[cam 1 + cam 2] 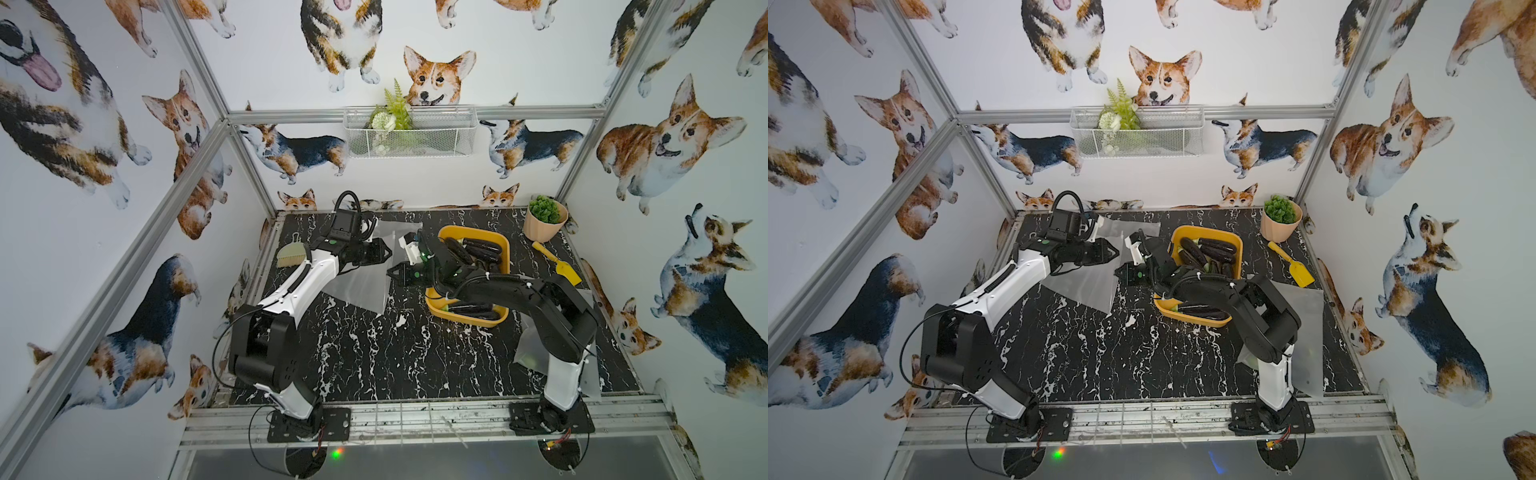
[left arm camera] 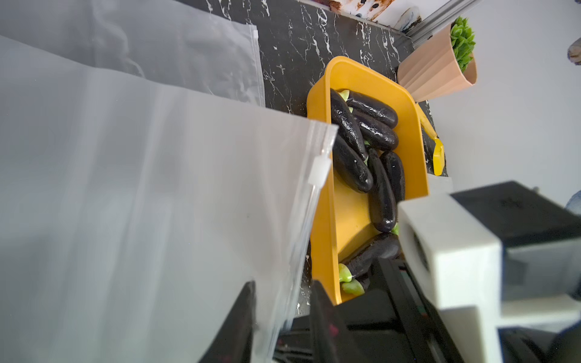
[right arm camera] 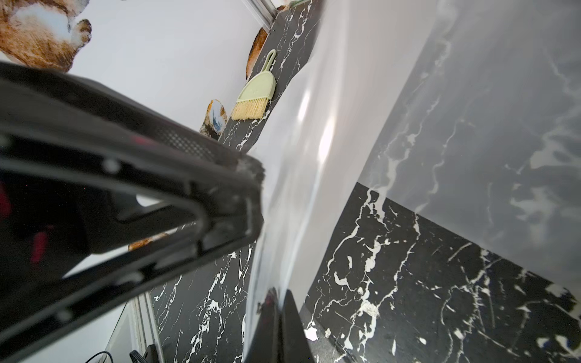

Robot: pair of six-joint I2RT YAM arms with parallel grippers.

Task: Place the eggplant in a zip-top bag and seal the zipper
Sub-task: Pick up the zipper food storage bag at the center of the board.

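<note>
A clear zip-top bag (image 1: 357, 286) (image 1: 1084, 286) is held up off the black marble table, left of centre. Its zipper edge with the white slider (image 2: 319, 169) faces the yellow tray (image 1: 473, 230). My right gripper (image 1: 390, 272) (image 3: 278, 292) is shut on the bag's (image 3: 314, 125) edge. The left gripper (image 1: 388, 252) (image 2: 283, 286) stands open, and the bag's (image 2: 157, 204) edge passes loosely between its jaws. Several dark eggplants (image 1: 478, 249) (image 2: 361, 125) lie in the tray (image 2: 323, 204), none inside the bag.
A second clear bag (image 1: 399, 230) lies flat at the back. Another bag (image 1: 1304, 332) lies under the right arm. A green hand brush (image 1: 291, 253) sits at the table's left edge. A potted plant (image 1: 544, 222) and a yellow scoop (image 1: 559, 264) are at the back right.
</note>
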